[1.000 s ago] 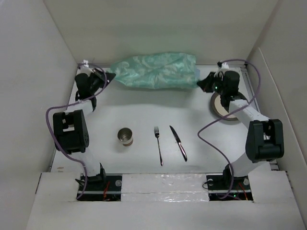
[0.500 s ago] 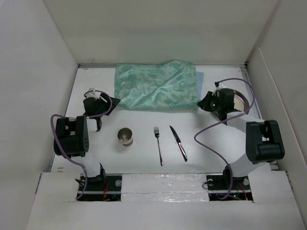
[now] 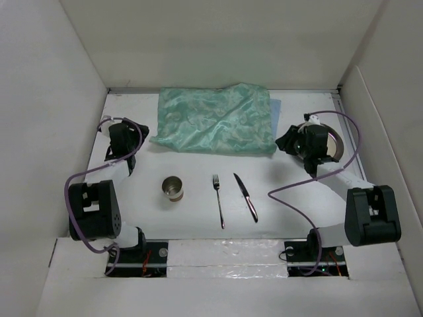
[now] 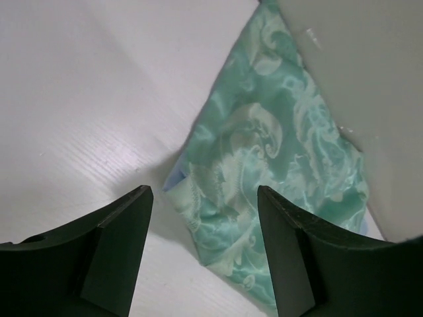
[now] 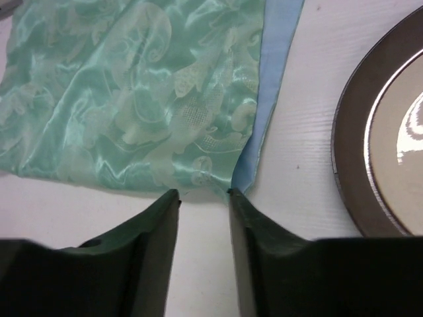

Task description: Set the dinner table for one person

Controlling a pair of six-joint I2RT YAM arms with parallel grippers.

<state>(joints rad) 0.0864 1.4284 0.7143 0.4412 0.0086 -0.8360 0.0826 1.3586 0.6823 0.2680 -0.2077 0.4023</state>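
Dinner table (image 3: 198,162), matte white, carries glossy rumpled cloth (image 3: 215,122); left gripper (image 4: 203,193) and right gripper (image 5: 203,193) gape empty.

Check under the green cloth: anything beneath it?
A light blue layer shows past the right edge of the green cloth; lining or separate sheet, cannot tell. The part of the dinner table beneath the cloth is covered.

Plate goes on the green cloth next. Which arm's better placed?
Right, probably. The plate lies just beside the right pincer, whose jaws stand open and empty. The left pincer, also open, sits at the opposite corner of the green cloth, the whole cloth between it and the plate.
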